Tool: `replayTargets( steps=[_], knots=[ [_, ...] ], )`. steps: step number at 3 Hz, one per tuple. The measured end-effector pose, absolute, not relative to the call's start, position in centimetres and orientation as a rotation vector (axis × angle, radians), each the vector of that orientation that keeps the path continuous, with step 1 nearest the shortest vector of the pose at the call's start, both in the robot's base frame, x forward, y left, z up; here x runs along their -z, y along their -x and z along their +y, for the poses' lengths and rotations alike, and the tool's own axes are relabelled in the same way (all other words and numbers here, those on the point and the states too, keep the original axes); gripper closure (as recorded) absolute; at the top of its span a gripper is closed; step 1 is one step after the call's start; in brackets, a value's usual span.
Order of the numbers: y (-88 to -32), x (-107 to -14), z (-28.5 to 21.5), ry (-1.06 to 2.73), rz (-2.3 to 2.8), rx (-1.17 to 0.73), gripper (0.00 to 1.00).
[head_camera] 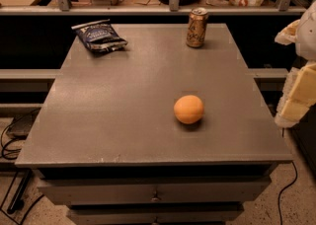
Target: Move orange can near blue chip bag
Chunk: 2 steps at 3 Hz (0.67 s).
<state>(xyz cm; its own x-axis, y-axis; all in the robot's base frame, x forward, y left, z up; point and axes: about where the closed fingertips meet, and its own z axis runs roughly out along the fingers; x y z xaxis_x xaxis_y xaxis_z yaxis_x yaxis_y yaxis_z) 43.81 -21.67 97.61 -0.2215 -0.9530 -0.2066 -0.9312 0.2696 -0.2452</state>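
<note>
**Inspector:** Location of the item?

**Assessor:** The orange can [197, 27] stands upright at the upper right of the counter [123, 100], close to the far edge. The blue chip bag [99, 36] lies flat at the upper left, well apart from the can, with bare surface between them. An orange [188, 109] sits right of centre, nearer the camera and off the straight line between the two.

**Inspector:** And the gripper?

**Assessor:** The gripper [299, 88] is at the right edge of the frame, off the counter's side and touching nothing on it. The pale shapes there are probably its housing, cut off by the frame. It is open. The can is not in it.

**Inspector:** Handling assessment?

**Assessor:** In my judgement the can is rigid but thin-walled, with a smooth, slippery side. It will dent under too hard a squeeze. Whether it is full or empty does not show, so its weight is unknown. Being tall and narrow, it would tip if nudged near the rim.

**Inspector:** Recommended hold?

**Assessor:** Take it across the mid-body, on opposite sides of the cylinder, below the silver top. Keep it upright and set it down just beside the bag, not on its crinkled edge.
</note>
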Motion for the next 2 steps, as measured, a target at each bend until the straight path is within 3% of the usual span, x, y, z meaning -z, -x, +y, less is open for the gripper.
replayTargets(
  steps=[2],
  knots=[
    [-46.2, -98.1, -22.1, 1.566, 2.177, 0.061, 0.00]
  ],
)
